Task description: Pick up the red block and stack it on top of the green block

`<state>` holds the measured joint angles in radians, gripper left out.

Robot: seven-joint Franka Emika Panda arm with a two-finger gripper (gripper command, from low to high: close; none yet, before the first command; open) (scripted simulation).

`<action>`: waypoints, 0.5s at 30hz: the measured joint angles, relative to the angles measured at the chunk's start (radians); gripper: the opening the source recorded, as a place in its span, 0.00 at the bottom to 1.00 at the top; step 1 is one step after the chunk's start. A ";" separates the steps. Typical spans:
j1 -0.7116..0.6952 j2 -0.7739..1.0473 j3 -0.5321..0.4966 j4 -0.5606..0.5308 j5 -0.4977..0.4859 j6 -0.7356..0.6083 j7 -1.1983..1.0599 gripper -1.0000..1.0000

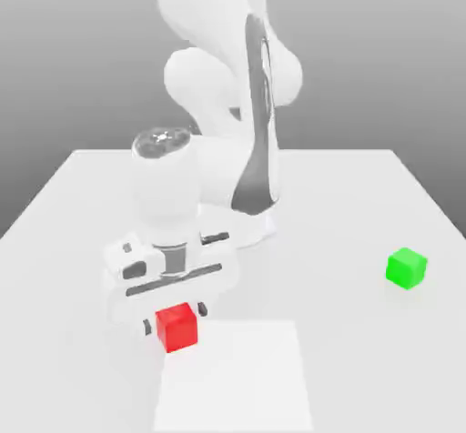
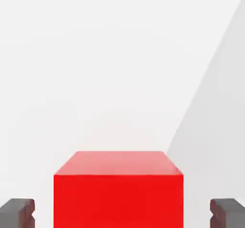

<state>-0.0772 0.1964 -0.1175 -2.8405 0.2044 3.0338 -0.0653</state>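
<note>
Evidently the hand (image 1: 175, 320) is lined up for a grasp: its two fingers stand spread, one on either side of the red block (image 1: 177, 327), and in the hand view a gap shows between the block and each fingertip. That straddle makes sense, since closing from here should press on two opposite faces and centre the block rather than push it away. The block's faces look squared to the fingers, which I take as deliberate, so the grip would land flat and not on corners.

Next, the wrist points straight down over the tabletop (image 1: 346, 349), a pose that suits both gripping and a level stack later. Behind it the arm (image 1: 209, 172) bends down and out, toward the exterior view's left.

Farther out, the green block (image 1: 406, 268) sits well apart on the exterior view's right, which leaves room around it for setting the red one on top.
</note>
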 joint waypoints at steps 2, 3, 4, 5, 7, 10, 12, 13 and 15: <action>0.000 0.000 0.000 0.000 -0.001 -0.001 0.001 0.00; 0.000 0.000 0.000 0.000 -0.001 -0.002 0.002 0.00; -0.015 0.013 0.017 0.002 0.008 0.010 -0.006 0.00; -0.008 0.002 0.007 0.000 -0.002 0.001 0.001 0.00; 0.013 -0.052 -0.029 -0.009 -0.063 -0.043 0.044 0.00; 0.012 -0.156 -0.061 -0.025 -0.172 -0.129 0.124 0.00; -0.001 -0.227 -0.059 -0.035 -0.220 -0.188 0.158 0.00; 0.026 -0.248 -0.046 -0.037 -0.226 -0.208 0.148 0.00; 0.093 -0.273 -0.008 -0.036 -0.219 -0.233 0.096 0.00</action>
<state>0.0158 -0.0764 -0.1253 -2.8764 -0.0147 2.8011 0.0304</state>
